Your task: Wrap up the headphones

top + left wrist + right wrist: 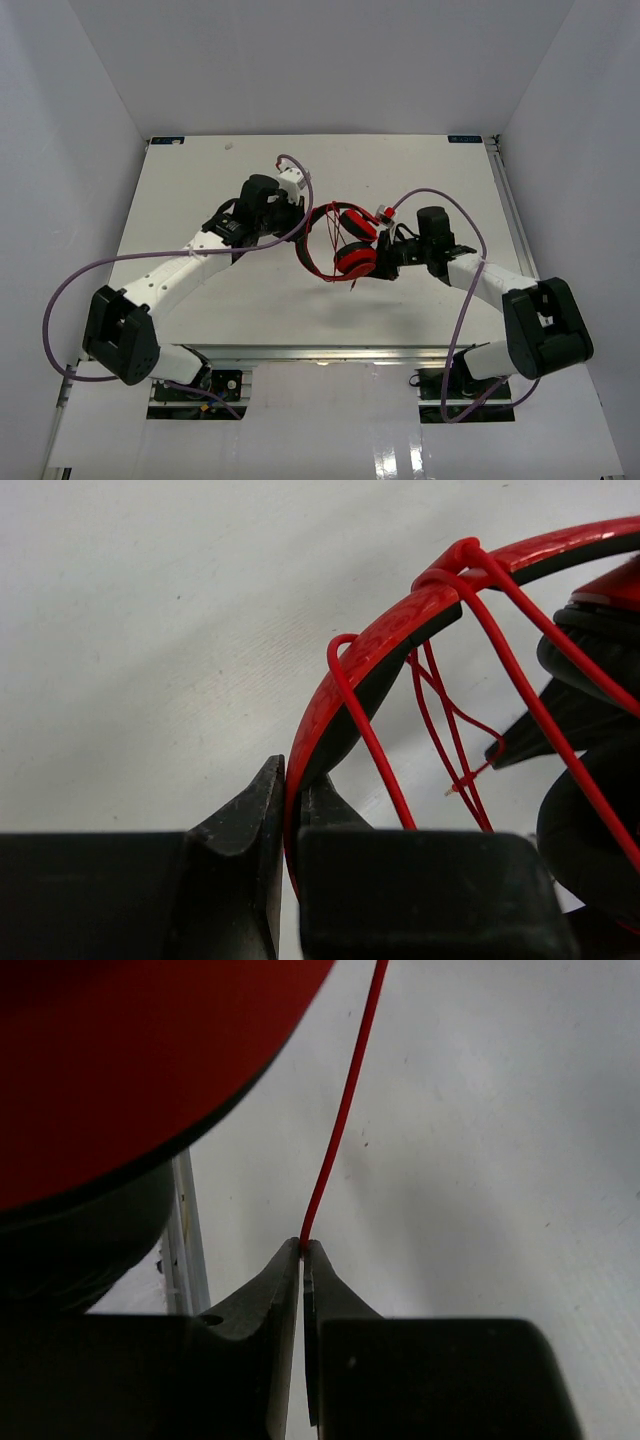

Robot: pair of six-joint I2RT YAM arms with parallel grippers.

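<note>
Red round-cupped over-ear headphones (355,262) at the middle of the white table (180,180), thin red cable (335,1130) looped over the headband (400,630). Left gripper (292,777) pinches that headband; right gripper (303,1248) pinches the cable. We judge an overtight pull could slip the cable free and slacken the loops.

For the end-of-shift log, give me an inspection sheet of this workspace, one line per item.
Surface: white table, faint specks only.
Job's things: headphones mid-table between the arms; red cable looped several times over the headband.
Clutter: nothing seen.
Grippers: left gripper shut on the headband; right gripper shut on the red cable.
Cables: purple robot cables arch off both arms.
Surroundings: plain white walls on three sides.
</note>
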